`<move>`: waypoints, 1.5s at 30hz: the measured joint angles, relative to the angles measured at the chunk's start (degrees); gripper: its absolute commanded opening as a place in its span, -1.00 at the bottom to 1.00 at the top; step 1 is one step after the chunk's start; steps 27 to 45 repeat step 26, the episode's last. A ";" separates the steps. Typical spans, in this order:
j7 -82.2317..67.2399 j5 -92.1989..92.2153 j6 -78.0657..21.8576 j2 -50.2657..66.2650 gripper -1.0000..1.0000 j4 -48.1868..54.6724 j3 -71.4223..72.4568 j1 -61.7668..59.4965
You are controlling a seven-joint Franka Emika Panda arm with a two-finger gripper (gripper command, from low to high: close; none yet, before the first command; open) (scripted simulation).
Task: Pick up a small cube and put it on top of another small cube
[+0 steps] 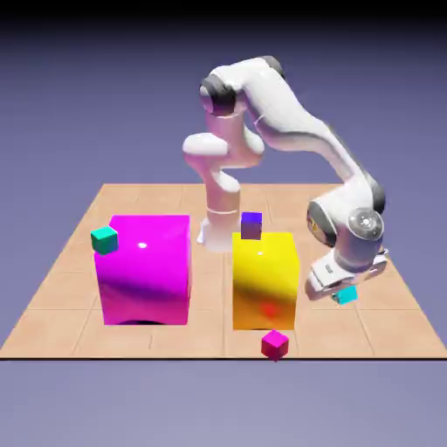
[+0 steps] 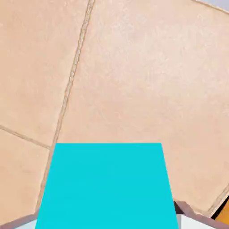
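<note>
A tiled desk (image 1: pixel 61 306) stands before a blue-violet backdrop; the fingers (image 2: pixel 108 219) are clamped on the cyan cube (image 2: pixel 107 188), right of the yellow block (image 1: pixel 264 284); swinging left too low could knock that block, and an off-centre grip could let the cube slip; the hand view shows the cube squarely between the fingers; only the exterior view shows the teal cube (image 1: pixel 105 240) and magenta cube (image 1: pixel 275 344).

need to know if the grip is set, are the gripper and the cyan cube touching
Touching: the hand view shows the cyan cube filling the space between the gripper's two finger tips, one against each side.
</note>
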 measured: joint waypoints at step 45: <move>2.37 2.44 -26.78 -31.89 1.00 -22.32 -17.22 1.96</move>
